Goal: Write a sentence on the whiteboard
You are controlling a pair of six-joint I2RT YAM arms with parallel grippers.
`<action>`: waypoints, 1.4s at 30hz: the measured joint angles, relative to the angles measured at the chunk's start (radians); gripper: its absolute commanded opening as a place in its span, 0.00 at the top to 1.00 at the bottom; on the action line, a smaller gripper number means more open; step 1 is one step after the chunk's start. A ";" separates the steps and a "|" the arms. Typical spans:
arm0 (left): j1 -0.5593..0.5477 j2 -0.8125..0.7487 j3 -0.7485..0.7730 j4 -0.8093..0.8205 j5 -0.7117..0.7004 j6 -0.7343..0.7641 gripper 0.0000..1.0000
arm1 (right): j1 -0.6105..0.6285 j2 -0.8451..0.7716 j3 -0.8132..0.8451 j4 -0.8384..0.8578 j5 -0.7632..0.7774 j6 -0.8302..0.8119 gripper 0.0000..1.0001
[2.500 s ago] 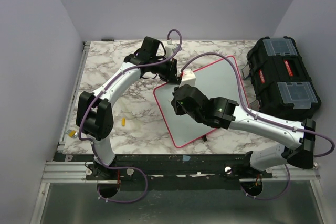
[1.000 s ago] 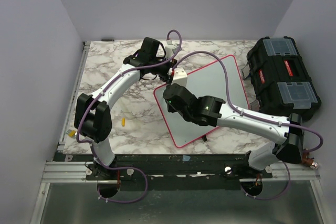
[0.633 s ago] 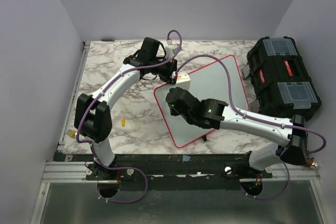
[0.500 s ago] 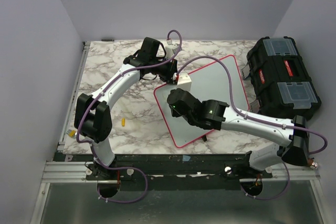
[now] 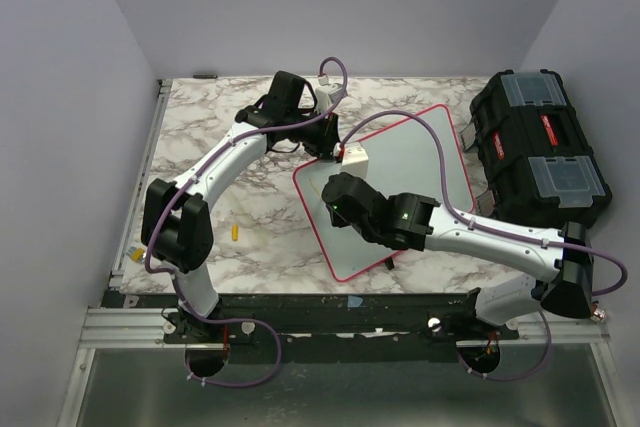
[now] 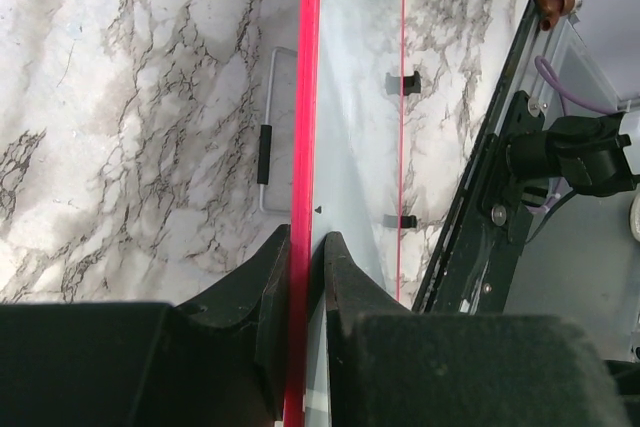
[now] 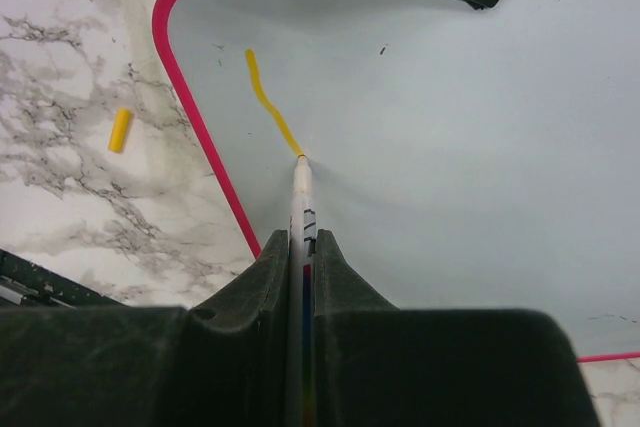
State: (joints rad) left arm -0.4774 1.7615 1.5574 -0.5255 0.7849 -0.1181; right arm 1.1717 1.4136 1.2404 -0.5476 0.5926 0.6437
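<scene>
Because the whiteboard looks thin, stiff and glossy, it likely slides easily; its rim, pinched by the left tool, suits holding. It lies right of centre on the desk; the right tool clamps a marker.

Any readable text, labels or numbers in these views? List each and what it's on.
Nothing can be read as text.
Whiteboard: only one yellow stroke, which forms no letter.
Toolbox: red labels, too small to read.
Marker: dark print on the barrel, blurred.
</scene>
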 measured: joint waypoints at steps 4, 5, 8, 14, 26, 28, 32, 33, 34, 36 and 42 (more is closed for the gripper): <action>-0.003 -0.002 0.000 0.000 -0.003 0.001 1.00 | 0.003 0.001 0.011 -0.013 0.014 -0.008 0.99; -0.003 -0.002 0.001 0.000 -0.003 0.001 1.00 | 0.003 0.002 0.014 -0.017 0.019 -0.010 0.99; -0.008 -0.006 0.002 0.000 -0.006 0.001 1.00 | 0.002 0.013 0.040 -0.034 0.043 -0.025 0.99; -0.012 -0.009 0.004 0.000 -0.007 0.001 1.00 | 0.002 0.026 0.079 -0.046 0.074 -0.051 0.99; -0.016 -0.010 0.006 0.000 -0.008 0.001 1.00 | 0.001 -0.061 0.069 -0.011 0.083 -0.069 1.00; -0.016 -0.010 0.006 0.000 -0.008 0.001 1.00 | 0.000 -0.081 0.056 0.005 0.093 -0.068 0.99; -0.016 -0.010 0.006 0.000 -0.008 0.001 1.00 | 0.000 -0.083 0.038 0.026 0.103 -0.069 0.99; -0.016 -0.010 0.006 0.000 -0.008 0.001 1.00 | 0.000 -0.083 0.033 0.029 0.103 -0.069 0.99; -0.016 -0.010 0.006 -0.001 -0.008 0.001 1.00 | 0.000 -0.082 0.031 0.030 0.104 -0.069 0.99; -0.016 -0.010 0.006 -0.001 -0.008 0.001 1.00 | -0.002 -0.078 0.030 0.033 0.106 -0.069 0.99; -0.018 -0.010 0.007 -0.001 -0.011 0.001 1.00 | -0.013 -0.061 0.030 0.051 0.106 -0.073 0.99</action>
State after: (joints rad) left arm -0.4950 1.7519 1.5646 -0.5262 0.7738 -0.1173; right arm 1.1584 1.3525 1.2705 -0.4969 0.6987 0.5709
